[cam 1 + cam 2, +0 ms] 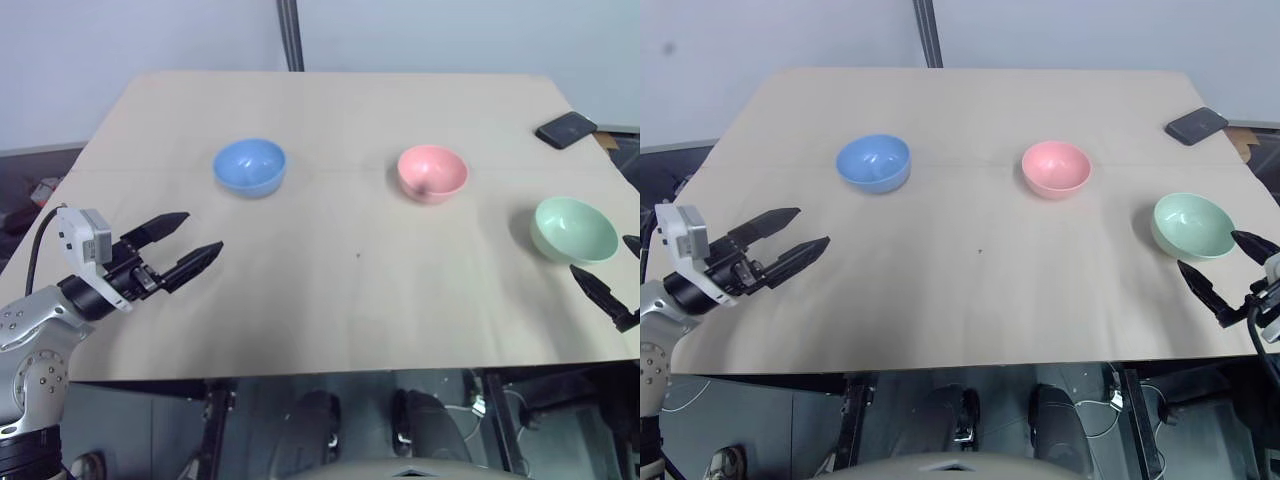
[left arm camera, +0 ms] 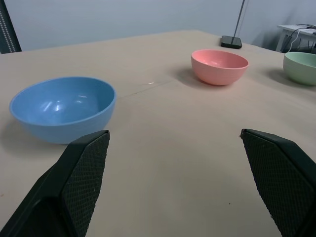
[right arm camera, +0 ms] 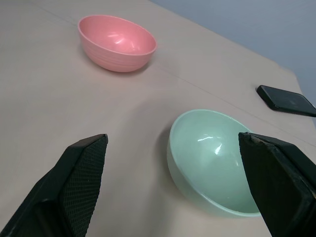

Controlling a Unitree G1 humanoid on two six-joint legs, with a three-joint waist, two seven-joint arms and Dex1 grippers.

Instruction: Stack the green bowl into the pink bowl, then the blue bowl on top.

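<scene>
Three bowls upright and well apart in a row across tabletop (image 1: pixel 330 300): blue bowl (image 1: pixel 250 166) left, pink bowl (image 1: pixel 432 173) middle, green bowl (image 1: pixel 573 229) right. Nothing stacked. Left gripper (image 1: pixel 190 244) spread wide, empty, near blue bowl. Right gripper (image 1: pixel 1220 266) spread wide, empty, just beside green bowl. Black phone (image 1: pixel 566 129) at far right corner.

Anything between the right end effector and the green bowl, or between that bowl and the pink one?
Nothing visible. The open right end effector sits beside the green bowl; bare table runs to the pink bowl.
</scene>
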